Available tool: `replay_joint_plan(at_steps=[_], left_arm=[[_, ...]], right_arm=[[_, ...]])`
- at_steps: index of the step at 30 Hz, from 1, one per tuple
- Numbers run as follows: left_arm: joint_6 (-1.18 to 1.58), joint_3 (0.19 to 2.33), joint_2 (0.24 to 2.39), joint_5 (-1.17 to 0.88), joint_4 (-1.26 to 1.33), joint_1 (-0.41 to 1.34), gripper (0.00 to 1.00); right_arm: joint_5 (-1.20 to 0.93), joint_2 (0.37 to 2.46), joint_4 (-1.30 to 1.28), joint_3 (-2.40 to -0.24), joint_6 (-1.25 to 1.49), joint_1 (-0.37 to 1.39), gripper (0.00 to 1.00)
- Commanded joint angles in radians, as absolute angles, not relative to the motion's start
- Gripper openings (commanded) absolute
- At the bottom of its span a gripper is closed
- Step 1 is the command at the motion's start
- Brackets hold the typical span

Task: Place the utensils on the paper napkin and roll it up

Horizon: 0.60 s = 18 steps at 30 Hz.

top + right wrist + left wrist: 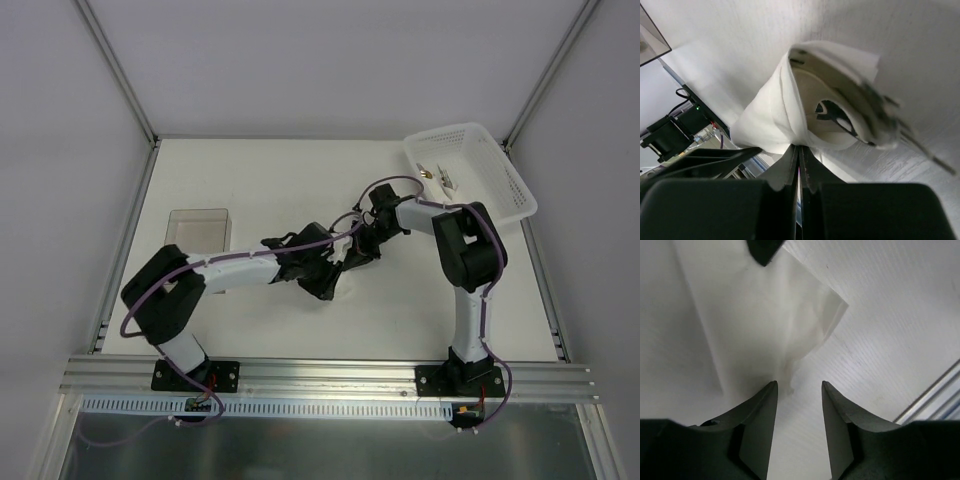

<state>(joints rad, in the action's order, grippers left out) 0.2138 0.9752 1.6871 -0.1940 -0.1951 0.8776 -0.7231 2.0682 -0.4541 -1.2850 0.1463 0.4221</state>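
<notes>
I saw the paper napkin best from the right wrist camera. It was curled into a loose open tube over the table, with the utensils lying inside the curl. A rounded spoon-like bowl showed in the mouth of the tube, and slim metal ends stuck out past the napkin's right edge, too blurred for me to say which pieces they were. The right gripper had its fingers pressed flat together, with the napkin's lower fold nipped at their tips.

From the left wrist camera the same napkin looked like a thin, half-transparent sheet spread ahead of the left gripper. Its fingers stood partly apart with nothing between them. A creased point of the paper came down just beyond the gap without touching either tip.

In the overhead view both grippers met at mid-table and hid nearly all of the napkin. That view did give me the white basket at the far right corner, with two small shiny pieces in it. It also showed the clear box on the left.
</notes>
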Motion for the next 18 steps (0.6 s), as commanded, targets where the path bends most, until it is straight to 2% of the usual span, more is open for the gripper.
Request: replay_joint_plan(at_steps=[1,5,12,18], left_arm=[[0.308,0.946,1.496,-0.253,-0.207,0.819,0.42],[0.356,0.945,1.43,-0.291,-0.199,0.764,0.41],[0.413,0.959,1.512,-0.376,-0.146,0.746,0.27],[0.509,0.891,1.617,-0.482,0.014,0.693,0.17]], right_arm=[[-0.63,2.102,-0.514,-1.309,0.095,0.429,0.02],[-0.626,2.108,-0.514,-1.312,0.092,0.43,0.02],[-0.618,2.12,-0.514,-1.341,0.089,0.436,0.02],[-0.606,2.12,-0.528,-1.359,0.074,0.434,0.02]])
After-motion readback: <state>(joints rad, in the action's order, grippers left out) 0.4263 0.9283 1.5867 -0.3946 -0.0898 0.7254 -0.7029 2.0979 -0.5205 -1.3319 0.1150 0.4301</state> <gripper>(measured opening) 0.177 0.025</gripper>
